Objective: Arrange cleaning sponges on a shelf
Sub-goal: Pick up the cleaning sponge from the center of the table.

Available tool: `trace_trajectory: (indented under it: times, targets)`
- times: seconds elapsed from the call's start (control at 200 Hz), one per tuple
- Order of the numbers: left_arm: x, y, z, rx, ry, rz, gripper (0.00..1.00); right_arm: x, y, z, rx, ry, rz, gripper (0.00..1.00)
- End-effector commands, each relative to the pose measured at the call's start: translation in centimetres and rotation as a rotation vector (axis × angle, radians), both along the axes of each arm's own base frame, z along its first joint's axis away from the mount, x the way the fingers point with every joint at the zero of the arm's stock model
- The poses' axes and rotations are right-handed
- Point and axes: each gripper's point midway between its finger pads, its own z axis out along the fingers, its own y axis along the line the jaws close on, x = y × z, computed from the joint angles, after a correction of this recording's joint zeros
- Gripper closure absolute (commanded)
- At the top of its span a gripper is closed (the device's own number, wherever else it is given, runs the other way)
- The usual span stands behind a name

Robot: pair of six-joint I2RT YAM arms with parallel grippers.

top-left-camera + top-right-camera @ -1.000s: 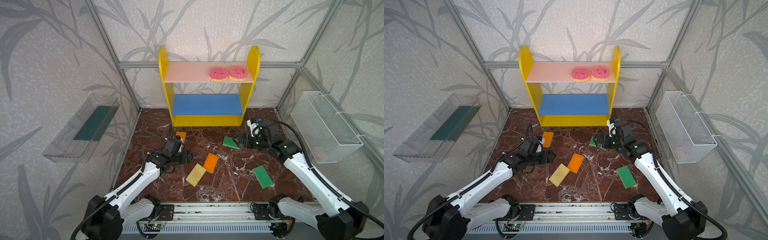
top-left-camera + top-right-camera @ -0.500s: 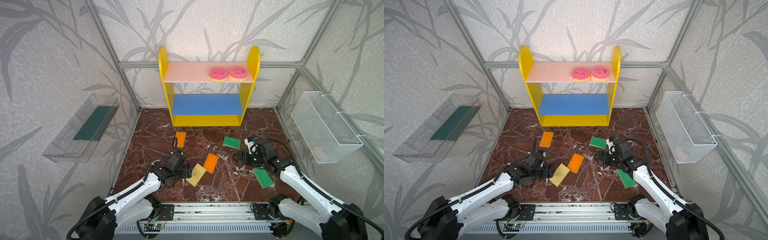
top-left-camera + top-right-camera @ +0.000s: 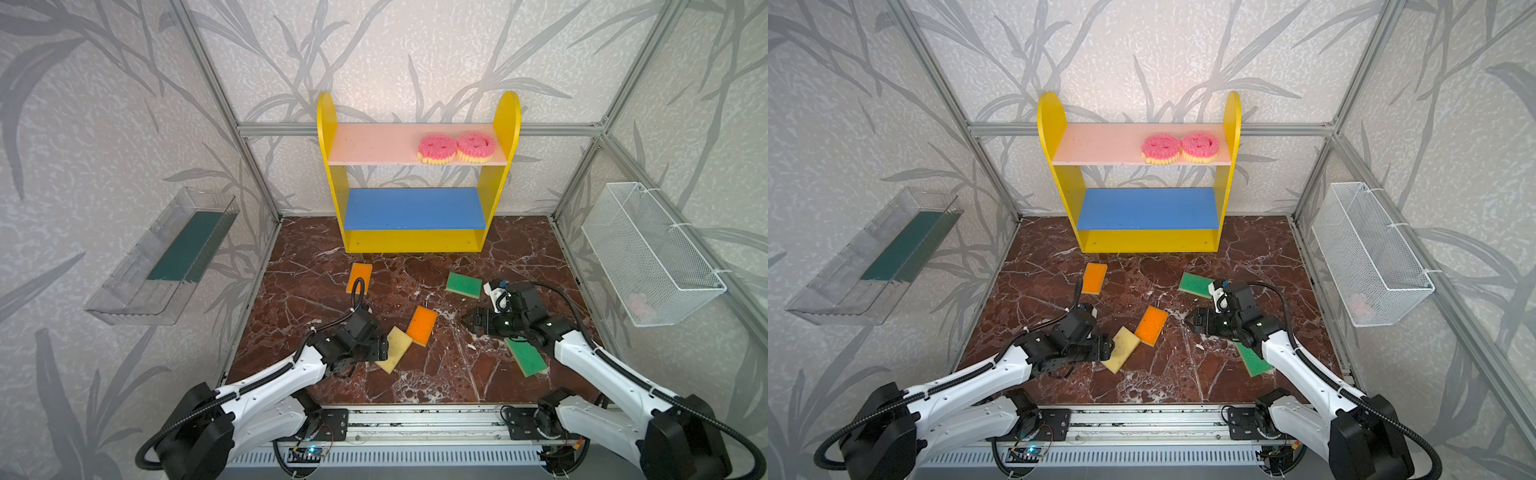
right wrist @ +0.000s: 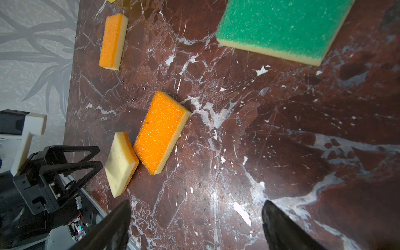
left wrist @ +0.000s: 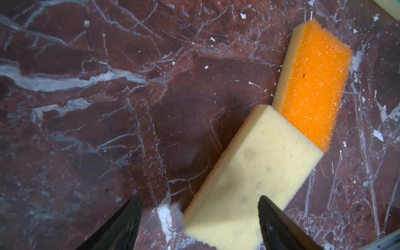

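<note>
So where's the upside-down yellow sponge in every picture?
Top view: yellow sponge lies front-centre, at the left gripper.
Top view: same place.
Left wrist: close up, at the open jaws.
Right wrist: beside the left gripper.
Landmark: the orange sponge touching it, in all four.

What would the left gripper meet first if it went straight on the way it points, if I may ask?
Probably the yellow-side-up sponge, lying right before the open left gripper.

2 round pink smiley foam sponges, 3 orange rectangular foam sponges, one yellow-side up, 2 green rectangular foam sponges.
</note>
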Motion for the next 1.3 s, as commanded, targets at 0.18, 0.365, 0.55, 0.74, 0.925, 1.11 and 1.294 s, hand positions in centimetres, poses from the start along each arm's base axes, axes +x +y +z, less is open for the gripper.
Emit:
trace_trajectory:
  times: [0.18, 0.365, 0.55, 0.74, 0.925, 1.11, 1.294]
  targets:
    - [0.5, -1.4, 0.6, 0.015, -0.01, -0.038, 0.14, 0.2, 0.5, -0.3, 0.018, 0.003, 0.016, 0.07]
    - [0.4, -2.6, 2.1, -0.012, -0.052, -0.089, 0.14, 0.3, 0.5, -0.4, 0.016, 0.008, 0.017, 0.07]
    - [-0.2, -4.5, 2.5, -0.022, -0.07, -0.235, 0.09, 0.2, 0.6, -0.6, 0.016, 0.012, 0.028, 0.07]
    - [-0.1, -5.0, 1.3, 0.038, -0.05, -0.324, 0.07, 0.2, 0.8, -0.5, 0.021, 0.007, 0.043, 0.06]
    - [0.4, -4.8, 0.9, 0.105, -0.063, -0.351, 0.07, 0.1, 0.9, -0.8, 0.02, 0.012, 0.051, 0.06]
    - [0.3, -4.8, -0.7, 0.149, -0.045, -0.359, 0.07, 0.0, 1.0, -1.1, 0.025, 0.019, 0.059, 0.06]
    - [0.6, -5.2, -1.9, 0.16, -0.025, -0.357, 0.1, 0.1, 1.0, -1.0, 0.019, 0.014, 0.064, 0.06]
